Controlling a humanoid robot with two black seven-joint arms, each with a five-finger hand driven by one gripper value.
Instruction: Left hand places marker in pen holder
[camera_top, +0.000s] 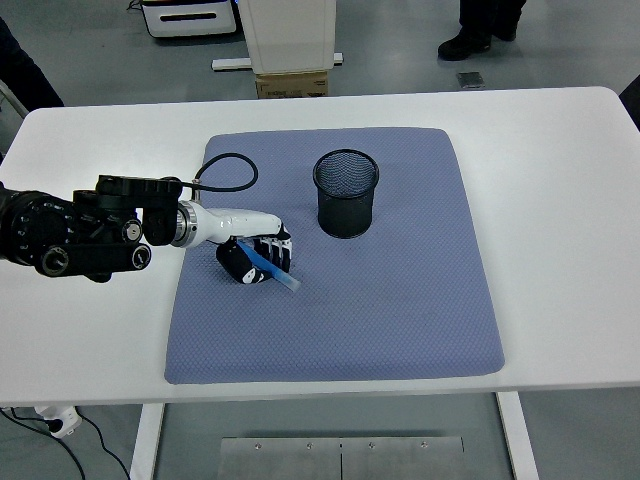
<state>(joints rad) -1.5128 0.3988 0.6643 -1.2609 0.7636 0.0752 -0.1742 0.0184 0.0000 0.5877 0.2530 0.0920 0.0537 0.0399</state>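
We reach in from the desk's left edge with our black left arm, and our left hand (252, 258) sits over the left part of the blue-grey quilted fabric mat (400, 300) that covers the middle of the white desk (560, 200). Our fingers (270, 250) are curled around the slim blue marker (276, 272), pinching its upper end. The marker's long axis runs diagonally: the held end lies toward the desk's far left, the free end points toward the near right corner and juts out past the hand, over the mat. We cannot tell whether that tip touches the fabric. The round black wire-mesh pen holder (347, 193) stands upright on the mat, toward the far edge and to the right of the hand, apart from it. A black cable (222, 172) loops from the wrist over the mat's far-left corner.
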